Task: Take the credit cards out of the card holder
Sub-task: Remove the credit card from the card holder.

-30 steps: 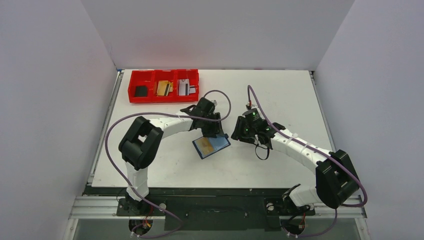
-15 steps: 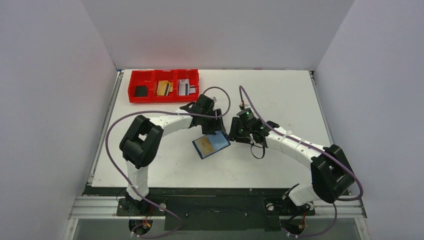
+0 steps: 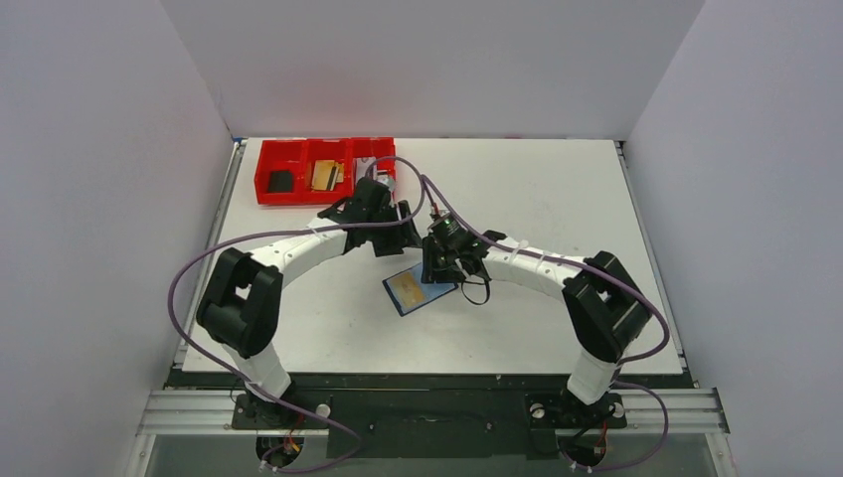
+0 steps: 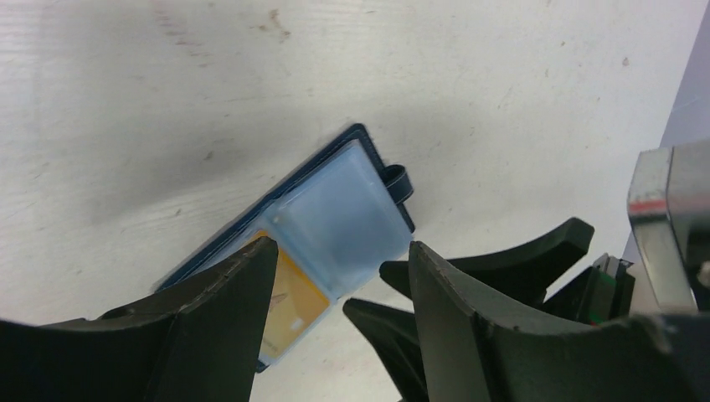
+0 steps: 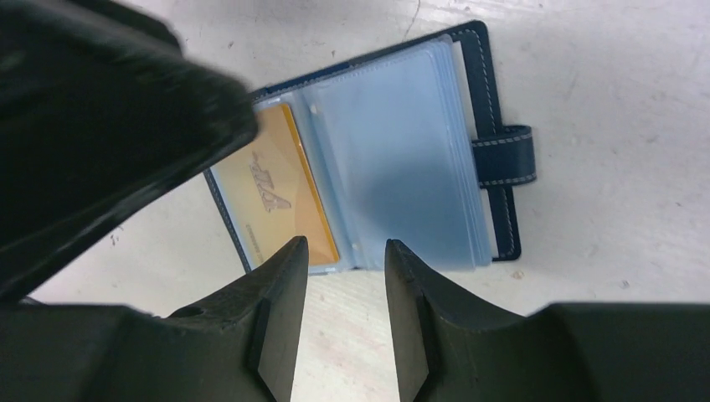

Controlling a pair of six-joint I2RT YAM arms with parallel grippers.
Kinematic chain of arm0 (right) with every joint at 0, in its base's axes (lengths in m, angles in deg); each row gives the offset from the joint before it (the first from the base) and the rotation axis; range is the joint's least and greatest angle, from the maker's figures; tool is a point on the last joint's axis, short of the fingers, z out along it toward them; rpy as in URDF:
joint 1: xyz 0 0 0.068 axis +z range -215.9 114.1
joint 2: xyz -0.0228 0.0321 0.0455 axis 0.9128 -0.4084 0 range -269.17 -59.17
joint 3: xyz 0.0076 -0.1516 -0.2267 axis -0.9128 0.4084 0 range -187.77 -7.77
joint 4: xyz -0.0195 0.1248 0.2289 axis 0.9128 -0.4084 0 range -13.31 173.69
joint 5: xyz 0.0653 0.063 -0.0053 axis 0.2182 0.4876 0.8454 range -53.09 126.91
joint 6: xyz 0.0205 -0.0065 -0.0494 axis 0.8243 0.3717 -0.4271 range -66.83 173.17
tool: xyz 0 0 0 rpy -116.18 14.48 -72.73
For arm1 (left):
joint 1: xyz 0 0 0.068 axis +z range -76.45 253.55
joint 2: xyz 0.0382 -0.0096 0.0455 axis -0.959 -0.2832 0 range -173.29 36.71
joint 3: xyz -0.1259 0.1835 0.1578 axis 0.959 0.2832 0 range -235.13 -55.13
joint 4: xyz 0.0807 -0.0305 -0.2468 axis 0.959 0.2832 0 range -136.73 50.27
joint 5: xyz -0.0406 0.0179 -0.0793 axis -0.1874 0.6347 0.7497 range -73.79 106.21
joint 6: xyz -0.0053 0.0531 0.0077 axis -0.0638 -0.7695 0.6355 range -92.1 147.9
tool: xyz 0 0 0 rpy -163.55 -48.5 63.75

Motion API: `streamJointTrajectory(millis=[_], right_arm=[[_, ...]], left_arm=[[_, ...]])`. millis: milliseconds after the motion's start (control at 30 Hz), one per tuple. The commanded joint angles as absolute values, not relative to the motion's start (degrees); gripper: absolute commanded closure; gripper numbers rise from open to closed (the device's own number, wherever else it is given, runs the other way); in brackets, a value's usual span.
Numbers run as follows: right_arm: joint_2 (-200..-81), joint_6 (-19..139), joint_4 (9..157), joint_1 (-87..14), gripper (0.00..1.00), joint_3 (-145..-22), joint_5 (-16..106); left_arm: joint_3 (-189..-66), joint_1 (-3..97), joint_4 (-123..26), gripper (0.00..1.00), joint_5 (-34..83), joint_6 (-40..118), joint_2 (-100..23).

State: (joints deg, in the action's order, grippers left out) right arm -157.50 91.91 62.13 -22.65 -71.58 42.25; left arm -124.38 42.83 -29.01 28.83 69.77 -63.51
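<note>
The card holder (image 3: 420,290), a navy bifold wallet, lies open on the table. In the right wrist view (image 5: 469,100) a tan-gold card (image 5: 272,188) sits in its left pocket, with blue-grey pockets (image 5: 393,167) and a strap tab (image 5: 502,155) on the right. My right gripper (image 5: 345,244) is open and empty just above the wallet's near edge, at its fold (image 3: 437,276). My left gripper (image 4: 339,247) is open and empty, above and up-left of the wallet (image 3: 396,238). The left wrist view shows the wallet (image 4: 335,209) and card (image 4: 289,301).
A red three-compartment tray (image 3: 324,197) stands at the back left, holding a black card (image 3: 281,180), a gold card (image 3: 323,176) and a silvery card (image 3: 370,175). The two grippers are close together over the wallet. White walls enclose the table.
My left gripper has drawn back up-left off the wallet's top edge. My right gripper has moved left to the wallet. The wallet has not moved.
</note>
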Motion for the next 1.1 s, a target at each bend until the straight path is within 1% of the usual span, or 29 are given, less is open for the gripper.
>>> streamJointTrajectory(millis=[0, 167, 400, 933, 1067], right_arm=[[-160.56, 90.3, 63.12, -21.92, 0.65, -76.02, 43.12], [-164.64, 90.43, 64.1, -21.68, 0.64, -77.35, 43.68], [-166.66, 92.99, 66.61, -20.65, 0.63, -76.44, 44.0], [-164.35, 104.06, 74.74, -18.73, 0.62, -69.32, 44.64], [-163.82, 106.71, 76.6, -18.54, 0.62, -68.45, 47.1]], left_arm=[[-119.96, 45.73, -28.17, 0.43, 26.73, 70.05, -57.54], [-114.56, 47.92, -27.55, 0.43, 25.82, 69.56, -52.89], [-109.83, 49.73, -26.9, 0.43, 25.6, 68.6, -48.73], [-106.01, 49.94, -26.94, 0.43, 27.86, 67.14, -47.46], [-105.88, 49.97, -26.93, 0.43, 28.34, 66.52, -48.02]])
